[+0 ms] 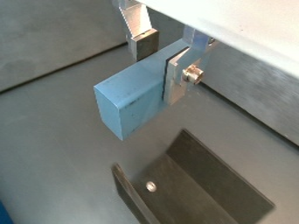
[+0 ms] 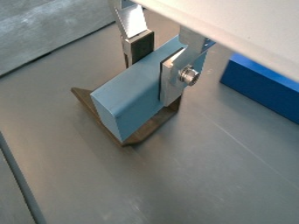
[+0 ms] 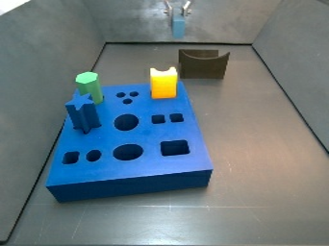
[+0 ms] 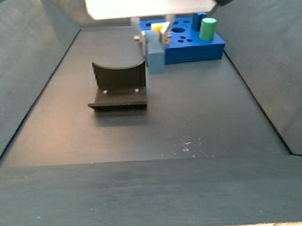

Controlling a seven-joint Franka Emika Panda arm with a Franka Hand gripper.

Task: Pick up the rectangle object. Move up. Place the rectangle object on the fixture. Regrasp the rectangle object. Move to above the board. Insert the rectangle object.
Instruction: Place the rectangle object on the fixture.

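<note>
In both wrist views the gripper (image 1: 162,59) is closed on the rectangle object (image 1: 132,96), a smooth, matte, light grey-blue bar with crisp square edges; a silver finger (image 1: 177,72) with a screw presses its broad face and the opposite plate shows behind it. The bar hangs in the air, clear of the floor.

A wrist view shows the fixture (image 1: 198,184) under the bar, a dark angled bracket with a small hole in its plate, and a gap between bar and bracket. In another wrist view the bar (image 2: 135,89) covers most of the fixture (image 2: 131,136), and a corner of the board (image 2: 264,83) shows beyond the gripper (image 2: 162,54).

A side view alone takes in the whole board (image 3: 126,142), a thick bright-blue slab with round, square and rectangular holes. On it stand a yellow block (image 3: 162,83) at about 1 o'clock, a green peg (image 3: 88,86) at 10 o'clock and a dark blue peg (image 3: 81,115) at 9 o'clock. There the gripper (image 3: 179,12) and bar (image 3: 179,25) hang high at 12 o'clock, beside the fixture (image 3: 203,63).

In another side view the fixture (image 4: 119,85) stands beside the hanging bar on the dark grey floor, well apart from the board (image 4: 189,45), with open floor around it and sloping grey walls on either side.
</note>
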